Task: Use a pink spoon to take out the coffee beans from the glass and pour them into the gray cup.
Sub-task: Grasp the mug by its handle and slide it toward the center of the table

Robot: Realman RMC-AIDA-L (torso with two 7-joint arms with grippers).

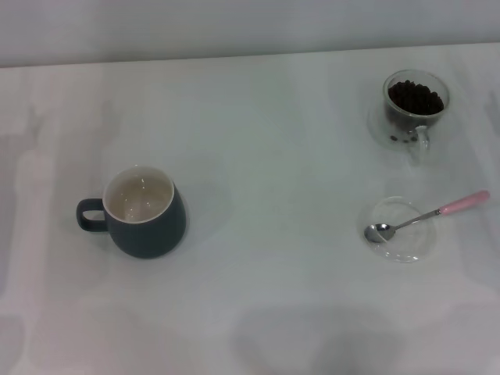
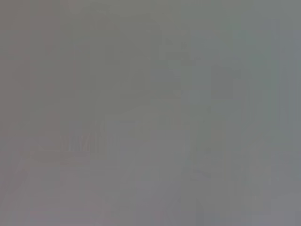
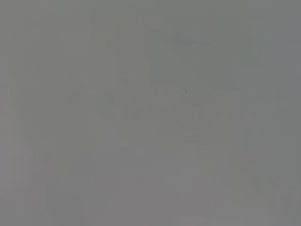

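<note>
Pink spoon (image 1: 426,216) at table's 4 o'clock, bowl inside flat clear saucer (image 1: 401,229), handle pointing out over rim toward 2 o'clock. Glass (image 1: 414,108) at 2 o'clock, upright, heaped with coffee beans (image 1: 416,97), handle toward 6 o'clock. Gray cup (image 1: 143,212) at 8 o'clock, upright, handle toward 9 o'clock, well apart from spoon. White table (image 1: 273,156) under all. Neither gripper visible; grip state unknown.
</note>
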